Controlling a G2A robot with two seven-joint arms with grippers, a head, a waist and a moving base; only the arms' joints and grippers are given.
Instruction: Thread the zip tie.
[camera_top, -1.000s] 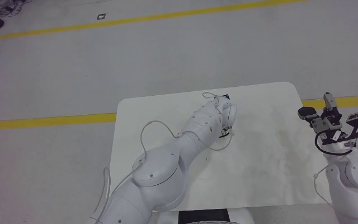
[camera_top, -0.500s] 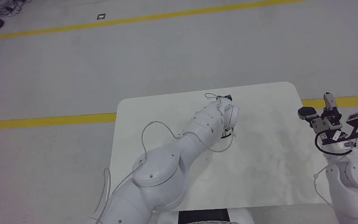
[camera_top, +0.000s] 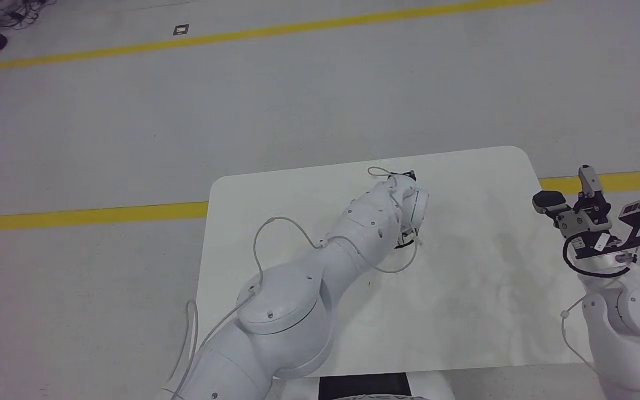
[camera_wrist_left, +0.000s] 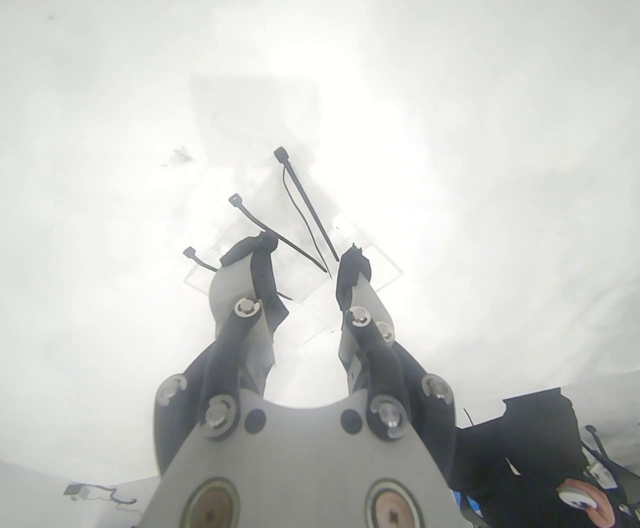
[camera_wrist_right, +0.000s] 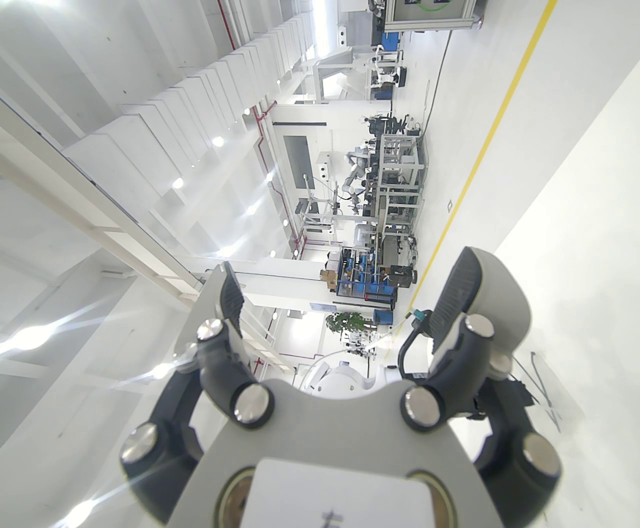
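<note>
One white table (camera_top: 480, 300) with rounded corners bears the work, standing on a pale floor crossed by yellow lines (camera_top: 100, 215). Over the table's middle lies the left arm (camera_top: 300, 300), stretched from the near edge toward the far one. The right arm (camera_top: 610, 300) stands at the table's right edge, well apart from the left.

Next in size, the left gripper (camera_wrist_left: 306, 250) points down at the tabletop with its jaws moderately wide and nothing clamped between them. The right gripper (camera_wrist_right: 347, 270) is raised off the table and aimed out across the room, its jaws spread wide around air.

Under the left gripper lies a clear sheet (camera_wrist_left: 380, 270), flat on the table. On it rest three black zip ties, all loose and unthreaded. The longest tie (camera_wrist_left: 305, 200) lies just beyond the fingertips, its head toward the far side and its thin tail doubled back beside it. The second tie (camera_wrist_left: 250, 215) crosses slantwise past the tip of one finger (camera_wrist_left: 260, 260); whether they touch cannot be told. The third tie (camera_wrist_left: 197, 260) shows its head beside that same finger, its middle hidden behind it and its tail end showing again in the gap between the fingers.
</note>
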